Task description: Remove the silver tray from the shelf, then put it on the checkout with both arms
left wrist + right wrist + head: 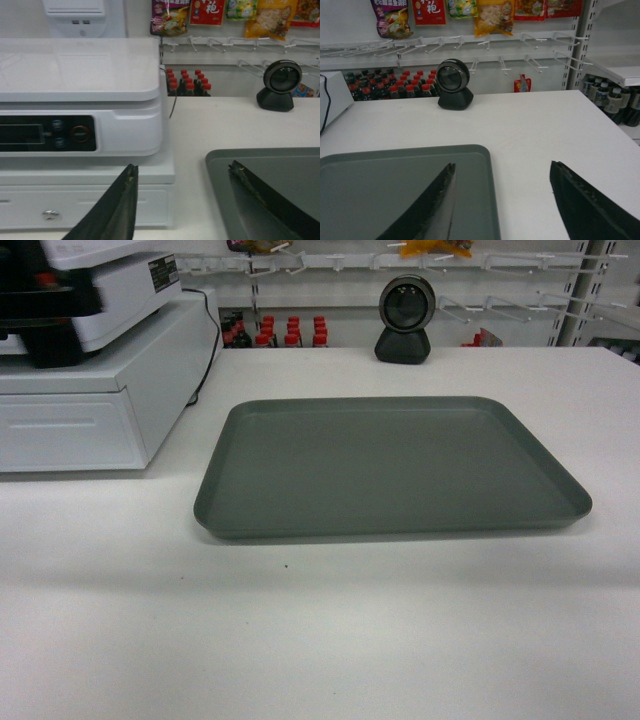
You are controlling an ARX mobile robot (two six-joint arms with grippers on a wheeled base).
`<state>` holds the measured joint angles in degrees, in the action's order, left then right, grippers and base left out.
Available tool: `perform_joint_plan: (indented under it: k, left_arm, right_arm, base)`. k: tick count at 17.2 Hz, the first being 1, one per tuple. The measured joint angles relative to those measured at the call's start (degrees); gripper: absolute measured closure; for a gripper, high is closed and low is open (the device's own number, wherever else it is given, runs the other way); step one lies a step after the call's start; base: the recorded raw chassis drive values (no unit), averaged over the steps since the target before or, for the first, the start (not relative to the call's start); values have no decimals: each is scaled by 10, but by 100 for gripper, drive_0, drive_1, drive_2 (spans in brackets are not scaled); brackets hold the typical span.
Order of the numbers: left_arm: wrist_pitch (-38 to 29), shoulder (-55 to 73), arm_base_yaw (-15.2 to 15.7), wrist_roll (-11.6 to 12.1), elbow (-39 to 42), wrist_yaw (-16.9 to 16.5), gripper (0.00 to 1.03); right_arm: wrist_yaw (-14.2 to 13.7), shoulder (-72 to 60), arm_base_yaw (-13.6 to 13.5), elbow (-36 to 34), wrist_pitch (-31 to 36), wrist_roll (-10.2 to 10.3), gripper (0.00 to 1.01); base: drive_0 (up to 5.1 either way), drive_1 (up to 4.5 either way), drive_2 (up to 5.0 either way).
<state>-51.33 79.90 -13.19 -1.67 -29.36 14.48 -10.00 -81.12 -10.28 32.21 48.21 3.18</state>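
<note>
The tray lies flat on the counter, between the cash register and the scanner. The left tool and right tool stand spread apart, both clear of the tray and gripping nothing. The placing looks done; next, both arms need only back away cleanly.

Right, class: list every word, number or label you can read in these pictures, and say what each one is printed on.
"袍": large white character on the red snack packet hanging at the top of the rack; only this much is legible.
Other hanging snack packets: print too blurred to read.
Black label on the white machine: too small to read.
Red-capped bottles: labels unreadable.
Silver tray: no text.
</note>
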Motion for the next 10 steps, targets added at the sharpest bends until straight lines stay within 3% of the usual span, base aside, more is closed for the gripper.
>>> perform_joint_plan:
  k: [2, 5, 6, 10]
  left_arm:
    - [-8, -50, 18, 6, 59, -26, 66]
    - [-7, -111, 44, 7, 134, -56, 98]
    - [-6, -131, 52, 7, 147, -62, 102]
    - [25, -216, 76, 7, 207, -90, 102]
  right_arm:
    - [13, 71, 19, -54, -18, -16, 60]
    - [32, 154, 39, -132, -14, -22, 93]
    - [38, 168, 44, -148, -12, -27, 100]
    - [58, 246, 64, -216, -28, -28, 100]
  base:
    - [0, 0, 0]
    - [0, 0, 0]
    - [0, 0, 0]
    - [0, 0, 0]
